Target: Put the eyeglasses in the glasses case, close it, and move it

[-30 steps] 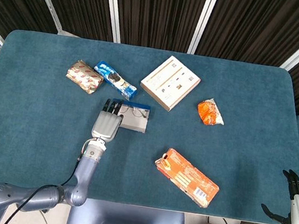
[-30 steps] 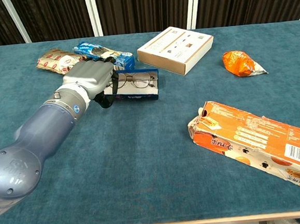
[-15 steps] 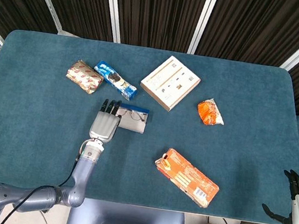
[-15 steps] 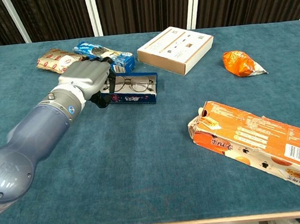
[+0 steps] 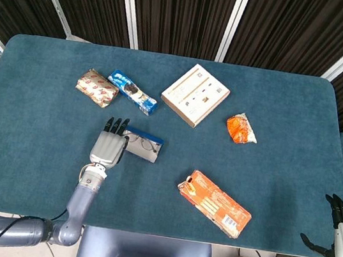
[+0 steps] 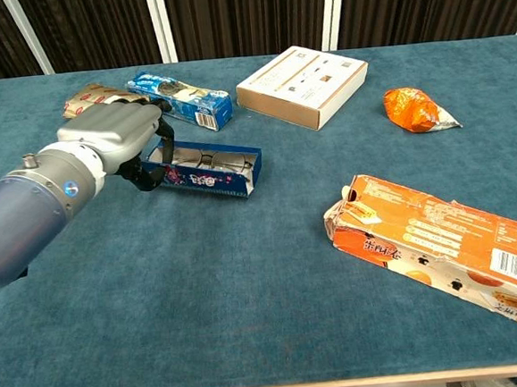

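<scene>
Since the earlier frames, the left hand (image 6: 115,133) has carried the glasses case (image 6: 205,173) leftward and toward the robot, away from the cookie pack (image 6: 179,97) it lay beside. That hand holds the case by its left end, fingers curled over the rim; the case looks raised slightly off the table (image 5: 39,147) and tilted, though contact cannot be confirmed. The eyeglasses (image 6: 204,162) lie inside, so the first step appears done. No lid is shut over them, so closing is judged outstanding, while moving is under way.

Leftward, the brown snack bag (image 5: 97,87) and cookie pack sit behind the hand; bare cloth extends to the left and near edges. Right of the case, open room separates it from the orange carton (image 5: 214,203). The white box (image 5: 195,94) and orange packet (image 5: 241,128) lie well apart. The right hand (image 5: 341,222) hangs off the table's right edge, fingers spread, holding nothing.
</scene>
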Robot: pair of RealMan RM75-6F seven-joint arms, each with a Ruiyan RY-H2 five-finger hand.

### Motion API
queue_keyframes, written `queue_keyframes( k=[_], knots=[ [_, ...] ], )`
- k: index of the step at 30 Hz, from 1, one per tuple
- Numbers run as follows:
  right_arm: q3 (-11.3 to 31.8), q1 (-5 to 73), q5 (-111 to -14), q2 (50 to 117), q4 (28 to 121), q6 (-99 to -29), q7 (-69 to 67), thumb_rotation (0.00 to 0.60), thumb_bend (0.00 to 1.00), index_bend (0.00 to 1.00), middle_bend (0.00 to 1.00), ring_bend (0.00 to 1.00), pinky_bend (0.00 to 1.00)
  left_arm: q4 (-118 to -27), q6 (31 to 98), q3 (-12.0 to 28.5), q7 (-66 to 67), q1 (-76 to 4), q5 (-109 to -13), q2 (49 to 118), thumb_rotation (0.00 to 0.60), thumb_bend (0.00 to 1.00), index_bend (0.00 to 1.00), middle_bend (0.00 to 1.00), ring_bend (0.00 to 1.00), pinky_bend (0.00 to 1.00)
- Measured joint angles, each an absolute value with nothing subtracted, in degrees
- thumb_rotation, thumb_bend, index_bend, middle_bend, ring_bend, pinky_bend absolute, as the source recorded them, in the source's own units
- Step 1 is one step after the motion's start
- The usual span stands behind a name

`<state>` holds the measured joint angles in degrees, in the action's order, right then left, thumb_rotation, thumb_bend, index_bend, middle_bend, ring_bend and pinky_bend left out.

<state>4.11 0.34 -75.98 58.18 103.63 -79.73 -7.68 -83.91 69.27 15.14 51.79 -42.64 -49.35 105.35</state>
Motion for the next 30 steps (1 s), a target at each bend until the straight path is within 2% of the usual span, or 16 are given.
queue_keyframes(
  k=[5, 13, 17, 30],
  knots=[
    [4.1, 0.3, -75.8, 58.3, 103.6, -79.7, -7.6, 0.600, 0.26, 0.10, 0.05, 0.13, 0.16, -88.0, 70.1, 16.3, 53.7, -43.0, -47.4, 103.2, 0.600, 0.48, 0.57, 0.04, 0.00, 0.00],
    [4.1, 0.4, -75.7, 58.3, 103.7, -79.6, -7.5, 0.600, 0.26, 0.10, 0.05, 0.13, 0.16, -87.9, 69.4, 20.1, 56.2, -46.1, -41.0, 103.7, 0.600, 0.48, 0.57, 0.04, 0.00, 0.00],
    [4.1, 0.4, -75.5, 58.2, 103.8, -79.3, -7.5, 0.600, 0.26, 0.10, 0.05, 0.13, 0.16, -86.4, 68.4, 22.1, 57.8, -48.8, -36.8, 104.4, 0.600, 0.48, 0.57, 0.04, 0.00, 0.00],
    [4.1, 0.4, -75.4, 58.1, 103.9, -79.1, -7.6, 0.600, 0.26, 0.10, 0.05, 0.13, 0.16, -79.8, 66.3, 24.7, 57.2, -53.5, -29.9, 107.1, 0.600, 0.48, 0.57, 0.04, 0.00, 0.00]
  ],
)
